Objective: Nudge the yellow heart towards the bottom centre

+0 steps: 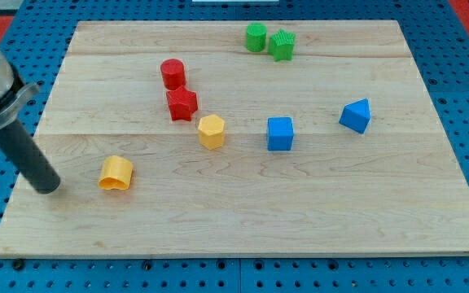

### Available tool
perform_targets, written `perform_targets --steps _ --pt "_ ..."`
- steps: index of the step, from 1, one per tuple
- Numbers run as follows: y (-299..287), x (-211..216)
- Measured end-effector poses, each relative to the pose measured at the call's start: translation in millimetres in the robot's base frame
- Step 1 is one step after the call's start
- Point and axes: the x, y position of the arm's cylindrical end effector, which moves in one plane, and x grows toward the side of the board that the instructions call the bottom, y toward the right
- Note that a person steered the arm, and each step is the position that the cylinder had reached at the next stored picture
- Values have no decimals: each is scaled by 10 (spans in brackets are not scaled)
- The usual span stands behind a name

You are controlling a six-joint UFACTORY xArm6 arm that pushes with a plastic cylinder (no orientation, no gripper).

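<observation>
Arm enters from view's upper left — grey cuff, then dark rod slanting down toward view's right. My tip set down low on view's left side — nothing touching it.

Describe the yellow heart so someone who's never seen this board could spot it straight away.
Start at the wooden board and go to its lower left part, near my tip. The yellow heart lies just to the tip's right. The other yellow block, a hexagon, sits nearer the middle beside a red star.
</observation>
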Motion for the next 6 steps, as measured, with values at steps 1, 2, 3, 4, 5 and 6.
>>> perform_targets --steps 1,2,3,4,5,6 --pt "912 -62" --pt "1793 6" --pt "1486 40" --pt "742 -138" --pt "987 -478" --pt "1710 -433"
